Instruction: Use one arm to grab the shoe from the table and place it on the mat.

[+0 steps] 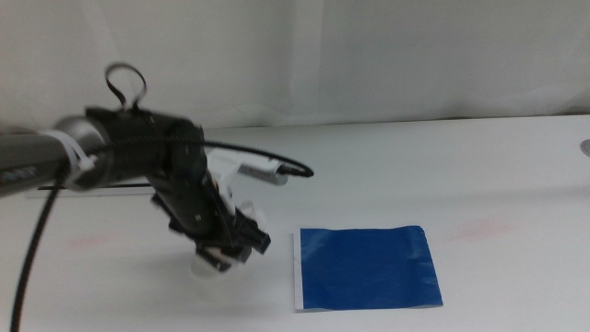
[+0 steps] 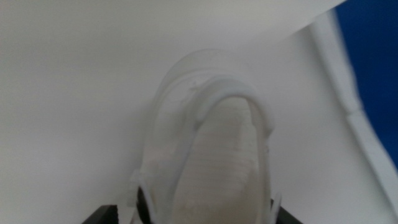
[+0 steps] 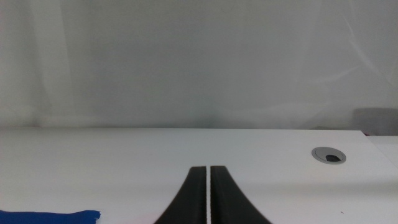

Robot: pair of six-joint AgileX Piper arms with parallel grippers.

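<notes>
White shoe [image 2: 211, 162] is being straddled by the left pincer [image 1: 226, 251], clamp unclear; mat [image 1: 367, 267] lying just rightward.

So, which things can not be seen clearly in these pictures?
- Shoe: the middle view hides most of it behind the left tool; the left wrist view is blurred and cuts off its straps at the edge.
- Left tool: grip on the shoe not visible.
- Mat: only corners show in both wrist views.
- Right tool: outside the middle view.
</notes>
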